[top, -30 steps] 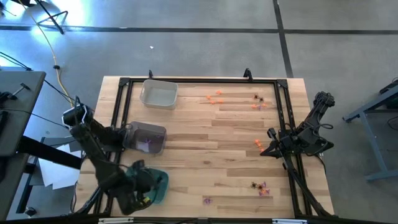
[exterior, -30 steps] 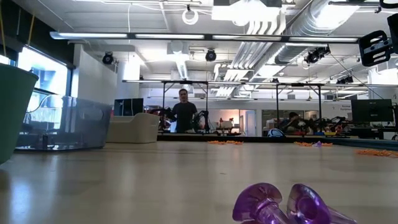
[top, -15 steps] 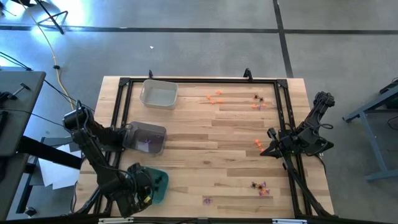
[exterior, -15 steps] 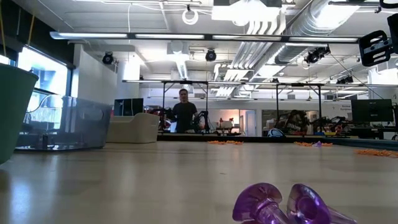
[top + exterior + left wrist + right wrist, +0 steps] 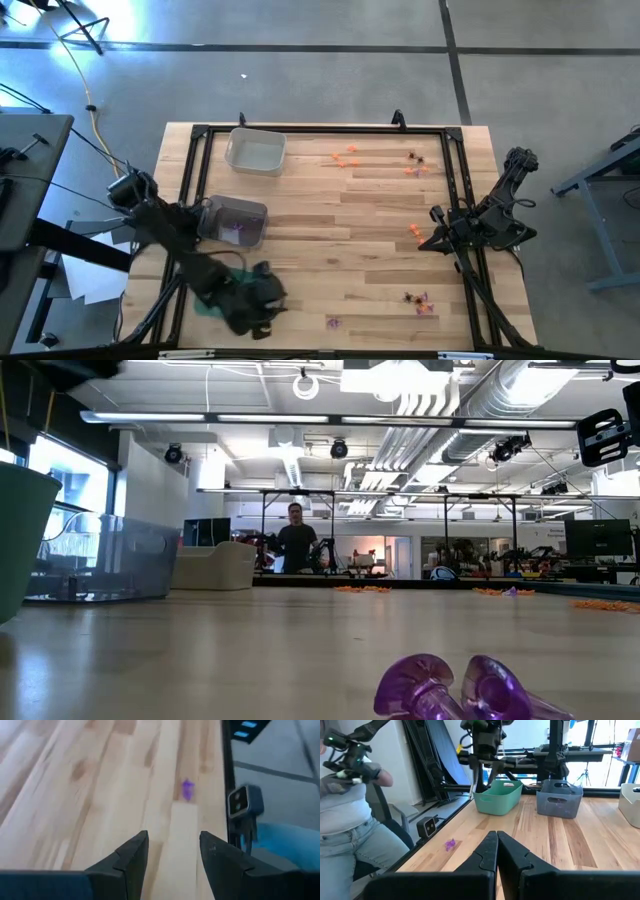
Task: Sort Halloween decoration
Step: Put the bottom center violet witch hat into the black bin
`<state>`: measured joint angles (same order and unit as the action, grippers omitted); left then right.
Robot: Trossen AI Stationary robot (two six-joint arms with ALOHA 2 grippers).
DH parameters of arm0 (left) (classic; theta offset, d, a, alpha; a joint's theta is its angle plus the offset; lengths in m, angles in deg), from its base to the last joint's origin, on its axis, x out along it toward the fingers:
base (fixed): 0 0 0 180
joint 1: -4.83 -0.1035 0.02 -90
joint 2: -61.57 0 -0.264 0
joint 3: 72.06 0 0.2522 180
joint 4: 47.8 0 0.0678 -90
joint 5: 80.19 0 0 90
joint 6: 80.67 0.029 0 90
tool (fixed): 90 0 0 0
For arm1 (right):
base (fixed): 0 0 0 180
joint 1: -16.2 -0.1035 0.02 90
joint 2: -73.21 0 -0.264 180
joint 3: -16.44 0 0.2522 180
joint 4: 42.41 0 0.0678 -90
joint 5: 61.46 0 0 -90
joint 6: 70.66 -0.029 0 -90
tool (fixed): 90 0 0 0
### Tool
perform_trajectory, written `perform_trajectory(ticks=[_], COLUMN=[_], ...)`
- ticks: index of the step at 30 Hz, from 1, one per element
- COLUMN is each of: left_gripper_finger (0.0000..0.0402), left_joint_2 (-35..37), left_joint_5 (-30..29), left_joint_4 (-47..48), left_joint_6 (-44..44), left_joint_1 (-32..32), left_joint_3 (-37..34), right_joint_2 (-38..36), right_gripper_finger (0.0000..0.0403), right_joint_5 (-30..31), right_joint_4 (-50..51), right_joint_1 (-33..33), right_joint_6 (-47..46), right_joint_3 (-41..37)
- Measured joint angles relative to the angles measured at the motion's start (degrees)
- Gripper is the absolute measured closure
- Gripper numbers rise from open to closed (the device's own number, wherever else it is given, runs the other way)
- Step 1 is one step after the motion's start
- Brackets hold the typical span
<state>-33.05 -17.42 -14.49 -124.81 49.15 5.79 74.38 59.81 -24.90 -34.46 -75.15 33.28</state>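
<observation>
Low view shows a purple trinket pair point(image 5: 470, 692) at the bottom right, a clear tray point(image 5: 110, 558) at the left and a person point(image 5: 296, 540) far behind the table. High view puts the left gripper point(image 5: 262, 303) at the lower left of the frame, over the green tray point(image 5: 205, 305); its fingers point(image 5: 131, 859) stand apart with nothing between them in the left wrist view. The right gripper point(image 5: 428, 243) rests at the right edge, its fingers point(image 5: 487, 852) pressed together. Orange trinkets point(image 5: 345, 155) lie near the upper centre.
</observation>
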Motion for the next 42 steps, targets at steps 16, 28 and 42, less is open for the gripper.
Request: perform_trajectory(ticks=[16, 28, 42], left_gripper_finger=[0.0223, 0.0201, 0.0201], left_joint_2=[-21.60, -27.29, -27.36], left_joint_5=[24.76, 30.28, 30.61], left_joint_4=[-34.89, -37.30, -37.57], left_joint_6=[13.84, 18.38, 18.23], left_joint_1=[-15.48, -15.42, -12.41], left_joint_3=[0.00, 1.92, 1.95], right_joint_2=[0.29, 0.33, 0.33], right_gripper_finger=[0.0402, 0.0402, 0.0402], right_joint_5=[0.00, 0.00, 0.00], right_joint_4=[0.00, 0.00, 0.00], right_joint_1=[-0.01, 0.00, -0.02], right_joint_6=[0.00, 0.02, 0.02], right_joint_3=[0.01, 0.00, 0.00])
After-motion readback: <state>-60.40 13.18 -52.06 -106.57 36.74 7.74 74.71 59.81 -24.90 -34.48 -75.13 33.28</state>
